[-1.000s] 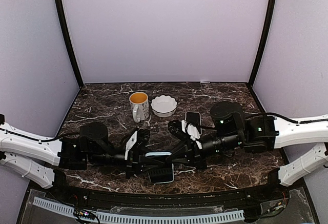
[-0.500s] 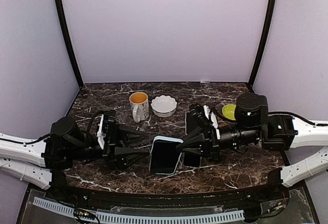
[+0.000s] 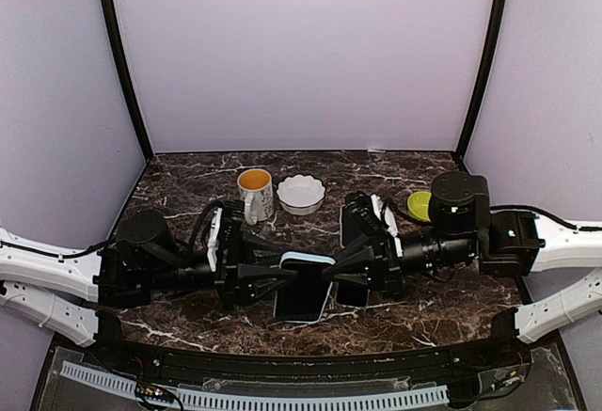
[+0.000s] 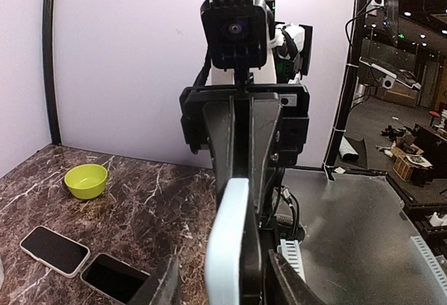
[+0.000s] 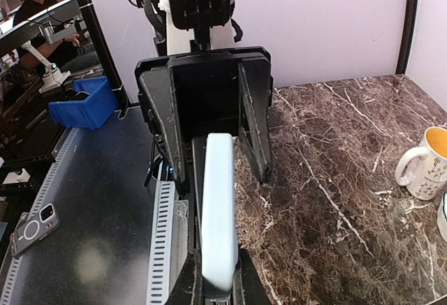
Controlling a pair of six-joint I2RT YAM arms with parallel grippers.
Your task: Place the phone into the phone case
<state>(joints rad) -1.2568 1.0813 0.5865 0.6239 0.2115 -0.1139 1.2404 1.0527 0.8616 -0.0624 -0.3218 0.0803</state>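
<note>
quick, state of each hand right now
left hand: open, fingers either side of the light blue phone case, not clamped on it
right hand: closed, holding the phone case

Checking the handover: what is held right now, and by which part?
The right gripper pinches the light blue phone case by one long edge; the left gripper's jaws stand open around the opposite edge.

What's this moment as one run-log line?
right gripper: shut on phone case | left gripper: open, astride its other edge | phone: in the case
</note>
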